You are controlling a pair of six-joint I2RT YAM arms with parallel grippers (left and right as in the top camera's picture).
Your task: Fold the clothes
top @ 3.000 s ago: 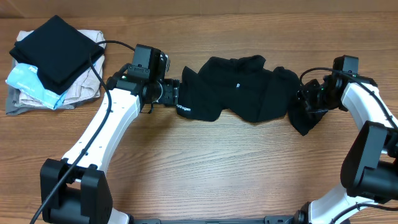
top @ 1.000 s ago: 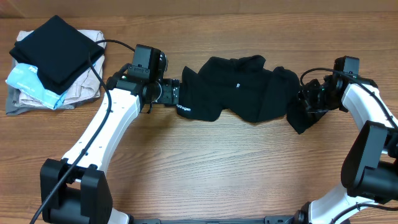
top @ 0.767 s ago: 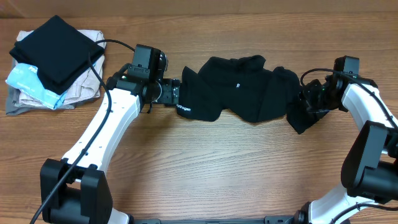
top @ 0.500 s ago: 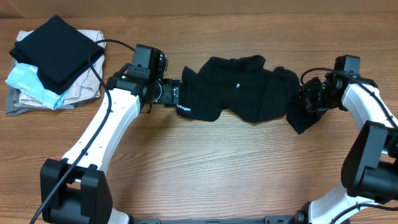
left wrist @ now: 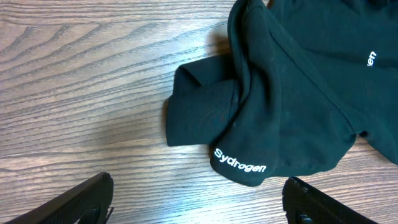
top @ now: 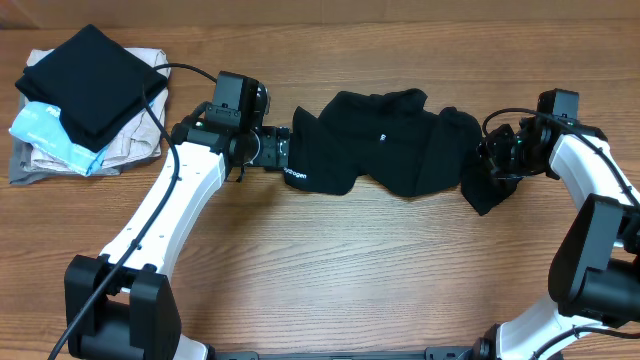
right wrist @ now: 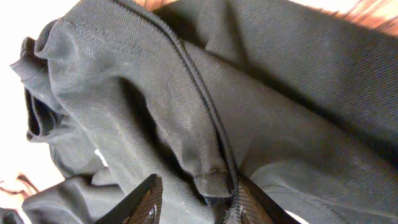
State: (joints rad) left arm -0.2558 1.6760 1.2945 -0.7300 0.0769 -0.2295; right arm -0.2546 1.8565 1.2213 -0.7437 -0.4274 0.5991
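Lying bunched across the table, the shirt spans the gap between both arms. It looks soft, light and limp, likely to sag and crumple, so hems and sleeve edges seem the best holds. The left gripper gapes wide just short of the sleeve, holding nothing. The right gripper is part open around a seamed fold of shirt. White lettering reads "Sydrogen".

A brown wood-grain worktop is filling the whole overhead view, its grain running from left to right. Even light is falling from above, casting only soft, short shadows. At the far-left corner a pile of folded garments is lying on the wood.
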